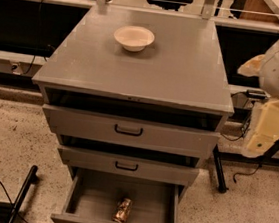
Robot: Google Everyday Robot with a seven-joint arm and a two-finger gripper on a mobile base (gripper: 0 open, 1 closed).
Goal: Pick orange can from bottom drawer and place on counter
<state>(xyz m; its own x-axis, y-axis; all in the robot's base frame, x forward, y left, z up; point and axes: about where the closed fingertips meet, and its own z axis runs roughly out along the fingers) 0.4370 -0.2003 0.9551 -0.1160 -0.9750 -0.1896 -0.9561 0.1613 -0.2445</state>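
The small shiny orange-gold metal can (122, 210) lies on its side near the front middle of the lowest grey metal drawer (87, 198), which stands pulled open at the bottom of the frame. The cream-coloured gripper (262, 128), or what seems to be it in this poor side view, hangs at the right edge of the frame beside the cabinet, well apart from the can. It is fully open, and nothing shows in its grasp.

The likeliest trouble comes from the can's pose: lying down, it may roll or skid along the drawer floor if touched off-centre. The two upper grey drawers with black handles (129, 130) overhang the rear of the open tray, so a steep or late descent could knock the arm against their fronts. On the broad matte grey table (183, 78), a shallow cream bowl (134, 37) sits toward the back left; placing there risks bumping it.
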